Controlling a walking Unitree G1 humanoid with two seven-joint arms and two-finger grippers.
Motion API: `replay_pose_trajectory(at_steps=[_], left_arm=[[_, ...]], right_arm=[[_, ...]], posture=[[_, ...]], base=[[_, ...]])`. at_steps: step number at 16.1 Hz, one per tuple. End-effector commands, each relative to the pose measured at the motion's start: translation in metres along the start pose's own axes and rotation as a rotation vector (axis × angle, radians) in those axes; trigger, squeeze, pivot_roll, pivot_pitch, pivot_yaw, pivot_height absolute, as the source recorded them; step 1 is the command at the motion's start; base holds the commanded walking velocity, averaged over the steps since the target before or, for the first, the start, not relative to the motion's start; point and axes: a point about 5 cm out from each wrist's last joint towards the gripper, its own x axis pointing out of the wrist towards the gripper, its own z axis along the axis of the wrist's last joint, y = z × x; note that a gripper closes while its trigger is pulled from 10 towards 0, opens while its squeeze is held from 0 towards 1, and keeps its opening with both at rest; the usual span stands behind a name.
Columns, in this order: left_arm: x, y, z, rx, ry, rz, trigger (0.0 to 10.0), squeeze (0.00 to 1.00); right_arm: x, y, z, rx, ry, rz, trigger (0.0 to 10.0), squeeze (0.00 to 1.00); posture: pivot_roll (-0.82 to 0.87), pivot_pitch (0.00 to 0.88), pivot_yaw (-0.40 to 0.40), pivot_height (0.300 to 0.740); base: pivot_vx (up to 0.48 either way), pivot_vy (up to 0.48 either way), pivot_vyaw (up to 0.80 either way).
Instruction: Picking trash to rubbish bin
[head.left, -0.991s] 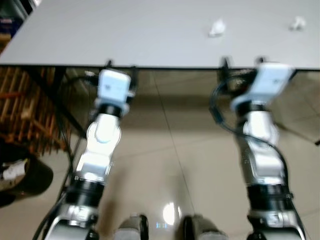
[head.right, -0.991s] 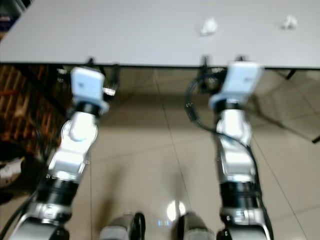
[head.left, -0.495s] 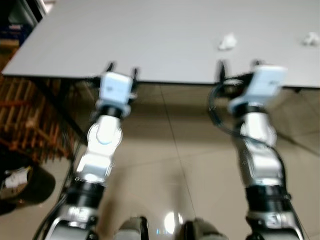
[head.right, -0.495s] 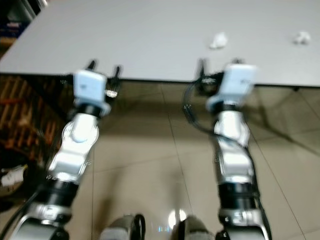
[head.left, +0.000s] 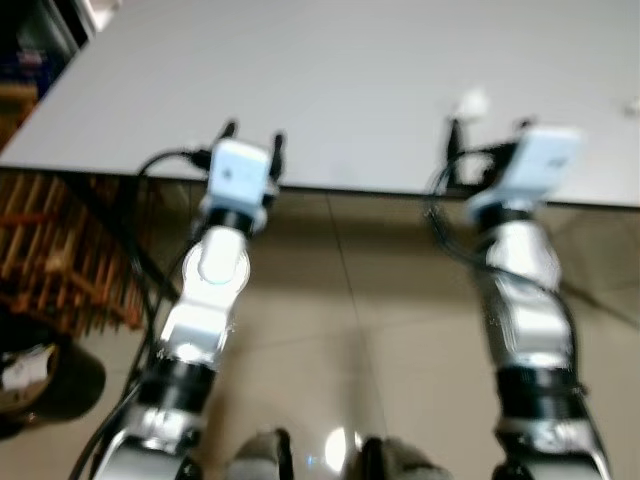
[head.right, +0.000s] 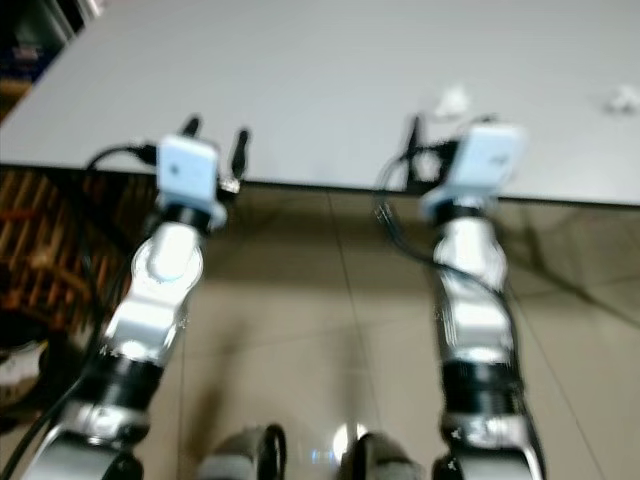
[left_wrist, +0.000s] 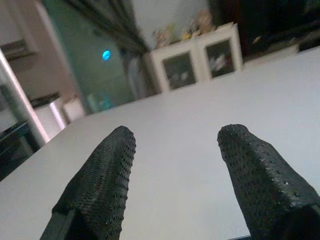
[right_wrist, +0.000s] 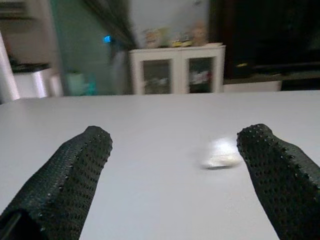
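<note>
Grey bench (head.left: 300, 80); crumpled white trash (right_wrist: 220, 154) on it just beyond right gripper (right_wrist: 180, 175), fingers wide; left gripper (left_wrist: 175, 170) likewise wide, empty; risk: light trash nudged away by a finger.

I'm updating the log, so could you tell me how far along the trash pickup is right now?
Nothing looks binned yet. In hand: the right gripper, open, sits at the edge of the grey table, pointed at a crumpled white scrap just ahead. The left gripper is open over bare tabletop. Left: grasp that scrap, a second white scrap farther right, and carry both to the dark bin on the floor.
</note>
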Motion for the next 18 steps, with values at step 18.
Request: replay_pose_trajectory(at_steps=[18], left_arm=[[-0.0006,-0.0031,-0.0009,0.006,0.006,-0.027,10.0,0.0]], right_arm=[[-0.0013,-0.0041,-0.0015,0.002,0.012,-0.017,10.0,0.0]], posture=[[0.0,0.221,0.03,0.74]], base=[[0.396,0.0,0.0]])
